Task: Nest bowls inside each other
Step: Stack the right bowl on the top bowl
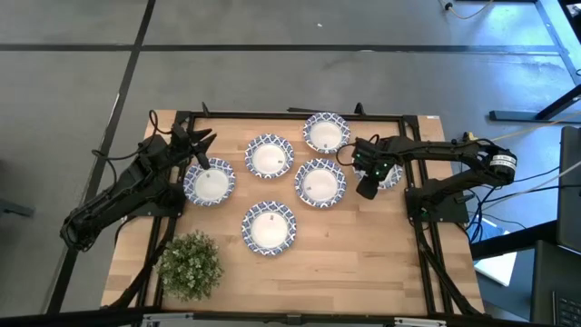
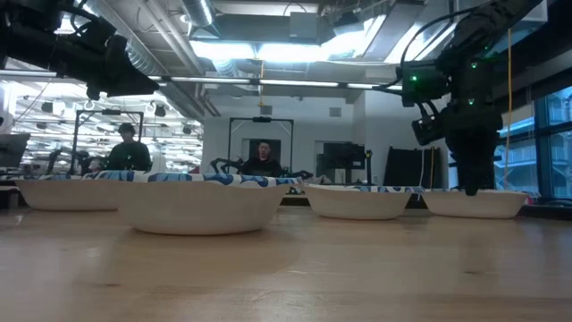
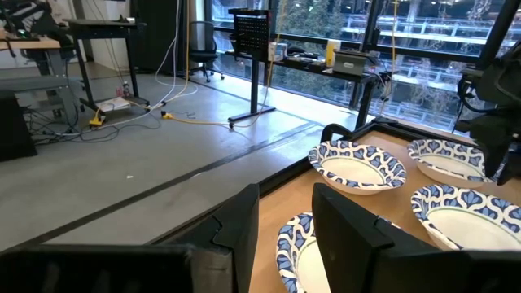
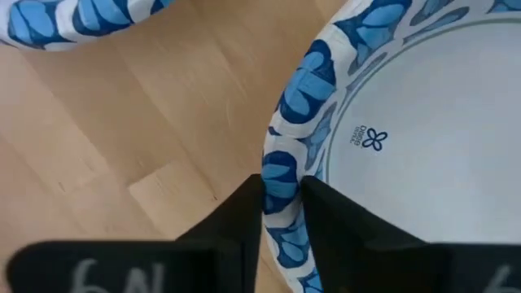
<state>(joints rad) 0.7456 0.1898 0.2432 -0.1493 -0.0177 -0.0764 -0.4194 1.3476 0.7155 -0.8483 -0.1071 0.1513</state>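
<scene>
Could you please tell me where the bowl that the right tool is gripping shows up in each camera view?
High view: the gripped bowl sits farthest right, mostly hidden under the right tool.
Low view: farthest right, below the arm.
Left wrist view: upper right, just beneath the right tool.
Right wrist view: its rim is pinched between the fingers.
Shared landmark: the neighbouring bowl.

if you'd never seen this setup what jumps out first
First, the blue-and-white bowls spread over the wooden table, none nested yet, such as the front bowl standing alone near the green plant. Next, the right gripper has its fingers closed on the rim of the rightmost bowl, one inside and one outside. The left gripper hovers part open behind the left bowl.
</scene>
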